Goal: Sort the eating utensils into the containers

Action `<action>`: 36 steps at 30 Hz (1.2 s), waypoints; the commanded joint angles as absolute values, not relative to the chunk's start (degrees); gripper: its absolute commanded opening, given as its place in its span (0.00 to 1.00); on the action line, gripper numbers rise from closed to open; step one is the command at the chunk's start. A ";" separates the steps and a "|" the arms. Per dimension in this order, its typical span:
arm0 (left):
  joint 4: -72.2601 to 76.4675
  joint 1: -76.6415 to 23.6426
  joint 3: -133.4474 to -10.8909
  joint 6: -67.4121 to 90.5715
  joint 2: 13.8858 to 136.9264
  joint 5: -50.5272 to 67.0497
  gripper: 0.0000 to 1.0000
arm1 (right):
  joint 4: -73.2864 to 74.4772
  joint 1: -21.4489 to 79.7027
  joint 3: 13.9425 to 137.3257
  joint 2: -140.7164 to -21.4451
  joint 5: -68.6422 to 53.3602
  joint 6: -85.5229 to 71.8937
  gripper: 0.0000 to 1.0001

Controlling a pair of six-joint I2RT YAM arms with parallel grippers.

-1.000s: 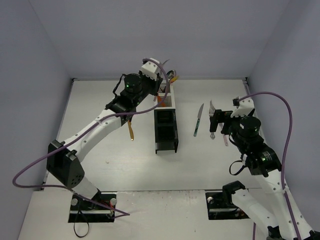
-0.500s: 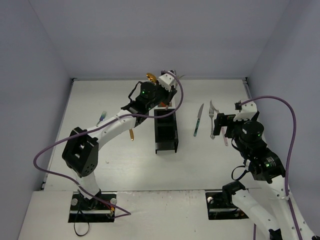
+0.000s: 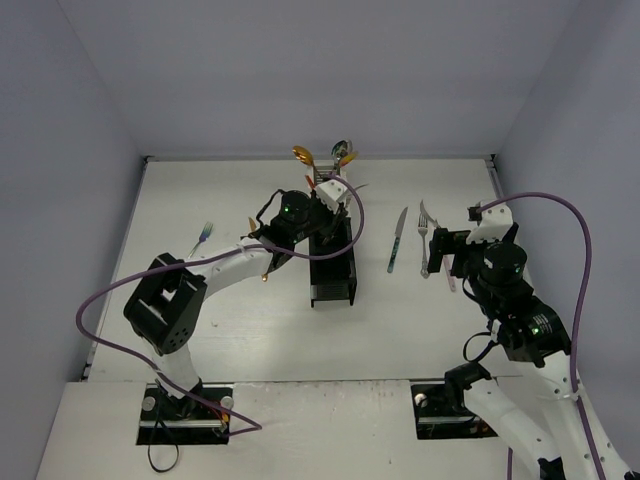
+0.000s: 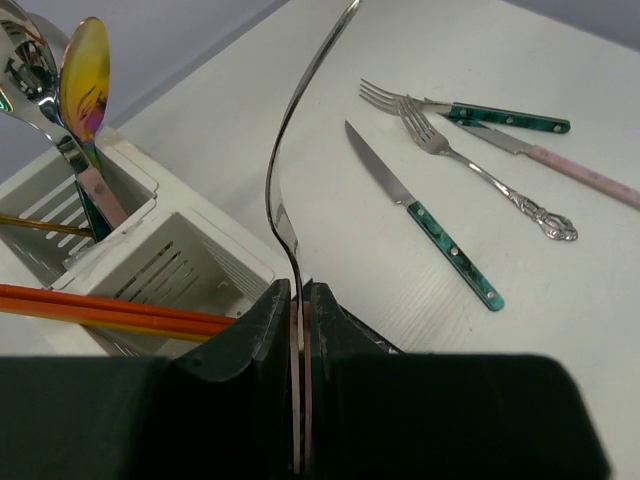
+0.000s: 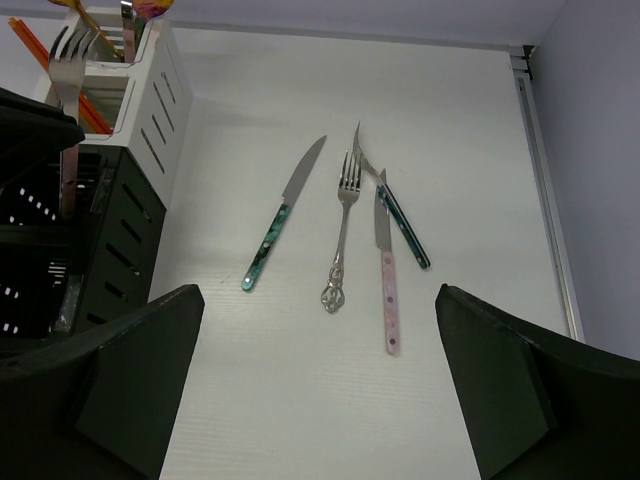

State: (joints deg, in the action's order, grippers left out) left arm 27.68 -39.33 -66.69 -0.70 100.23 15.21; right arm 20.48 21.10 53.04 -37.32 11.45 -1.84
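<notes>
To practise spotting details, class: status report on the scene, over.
Left fingers shut on silver fork, at the bins. Right fingers open above four loose utensils. Nothing seen blocking.

Insp.: Access to containers (image 3: 331, 297)?
Asst.: Left arm (image 3: 225, 258) crosses from L; left claw (image 4: 298, 295) w/ silver utensil (image 4: 283, 160) hangs over mid bins. Spoons (image 3: 301, 155) stick up at far end. Near black bin open above.
Insp.: R side?
Asst.: Bare worktop (image 3: 370, 290) strip, then teal knife (image 3: 397, 240), cutlery cluster (image 3: 424, 240) beyond.
</notes>
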 commanded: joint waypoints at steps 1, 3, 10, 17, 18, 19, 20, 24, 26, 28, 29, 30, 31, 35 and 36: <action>36.35 -39.81 -65.97 -3.72 95.51 16.41 0.06 | 17.67 21.59 53.26 -37.38 12.60 -0.99 1.00; 36.65 -39.86 -64.82 -3.60 94.92 15.77 0.10 | 17.76 21.58 53.26 -37.44 12.57 -1.10 1.00; 36.60 -39.90 -62.39 -4.13 92.37 13.86 0.22 | 17.75 21.62 53.13 -37.53 11.42 -1.02 1.00; 35.76 -39.91 -60.66 -2.54 88.01 9.37 0.51 | 17.75 21.63 53.62 -37.45 9.84 -1.23 1.00; 34.35 -39.97 -60.91 -2.29 86.95 7.46 0.54 | 17.75 21.69 53.81 -37.51 9.71 -1.23 1.00; 32.82 -39.99 -61.22 -2.08 85.95 5.64 0.55 | 17.81 21.71 53.93 -37.53 9.55 -1.29 1.00; 30.27 -39.91 -61.85 -1.92 84.90 3.52 0.56 | 17.87 21.74 54.02 -37.53 9.31 -1.34 1.00; 14.89 -38.31 -64.98 -0.67 80.89 -4.84 0.58 | 18.02 21.80 54.32 -37.63 8.20 -1.58 1.00; 8.38 -35.15 -66.45 3.01 79.81 -6.32 0.58 | 18.14 21.76 54.37 -37.74 7.49 -1.67 1.00; 0.80 -29.98 -66.95 5.77 78.15 -5.13 0.58 | 18.29 21.80 54.40 -37.81 6.90 -1.65 1.00; -1.83 -27.02 -66.80 6.24 77.58 -4.72 0.58 | 18.34 21.80 54.40 -37.91 6.59 -1.55 1.00; -4.55 -24.57 -66.65 6.42 77.03 -4.37 0.58 | 18.43 21.80 54.42 -38.03 6.24 -1.46 1.00; -7.40 -22.78 -66.52 6.25 76.50 -4.10 0.58 | 18.56 21.80 54.47 -38.16 5.85 -1.37 1.00; -16.68 -13.66 -67.44 3.57 76.75 1.44 0.59 | 18.85 21.85 54.57 -38.75 4.71 -1.32 1.00; -19.96 -10.68 -67.99 2.39 77.30 3.93 0.60 | 18.90 21.80 54.66 -38.85 4.27 -1.32 1.00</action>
State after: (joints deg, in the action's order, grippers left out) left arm -5.40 -19.05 -64.50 3.82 78.20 -2.38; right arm 21.07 21.47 52.93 -37.50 6.50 -1.45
